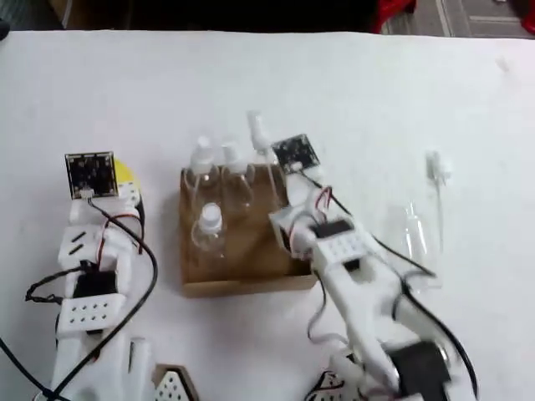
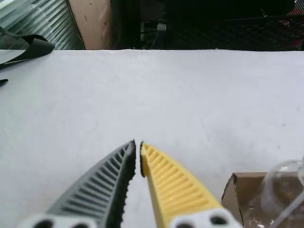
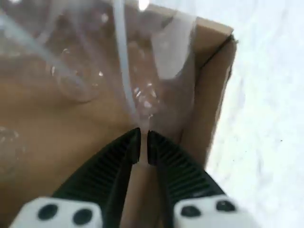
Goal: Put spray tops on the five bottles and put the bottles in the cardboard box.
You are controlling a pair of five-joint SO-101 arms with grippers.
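In the right wrist view the clear bottle (image 3: 161, 57) ahead of my right claw (image 3: 142, 140) is a blur, cut off at the picture's edge. I can't tell whether the nearly closed tips touch it. From the high view that claw sits hidden under its camera board (image 1: 294, 153), and the right arm (image 1: 343, 246) covers the cardboard box's (image 1: 242, 286) right wall. The left wrist view's edge clips the box corner and a second bottle (image 2: 285, 190).
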